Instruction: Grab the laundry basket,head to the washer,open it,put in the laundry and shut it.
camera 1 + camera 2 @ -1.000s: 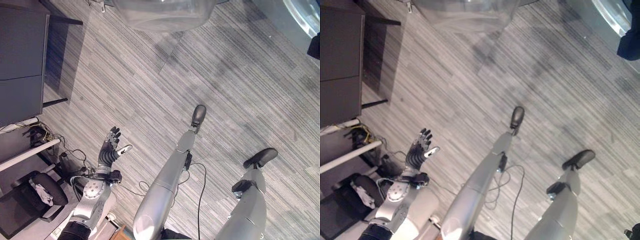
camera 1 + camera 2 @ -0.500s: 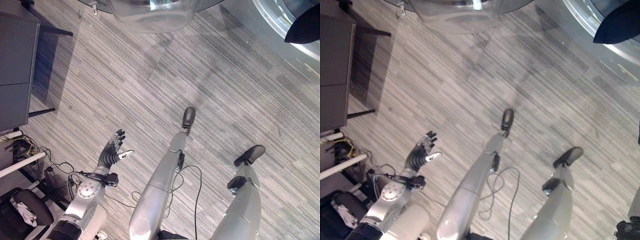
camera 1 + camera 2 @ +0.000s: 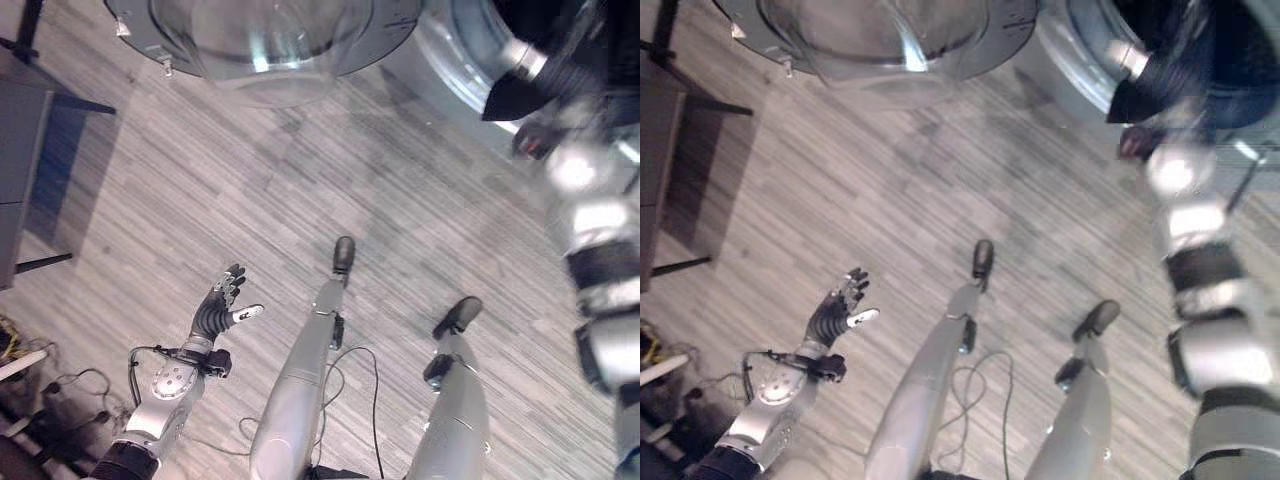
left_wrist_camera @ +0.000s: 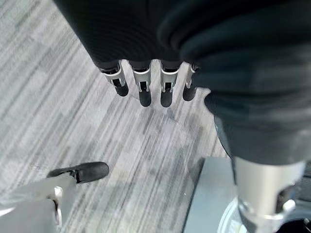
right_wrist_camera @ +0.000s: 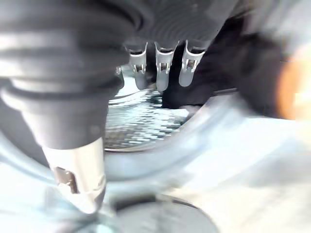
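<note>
The washer's round glass door stands swung open at the top. To its right is the washer's opening with its metal rim. Dark laundry hangs at the mouth. My right hand is raised against that dark laundry. Its fingers look straight and its thumb sticks out apart. The perforated drum shows just beyond. My left hand hovers open above the floor at the lower left, fingers spread and holding nothing.
A dark table stands at the left edge, one thin leg reaching onto the striped grey floor. My own grey leg rises beside my left hand.
The camera has swung up toward the washer. My right arm has come into view on the right and risen to the dark laundry at the washer's mouth. The left hand keeps its open pose.
</note>
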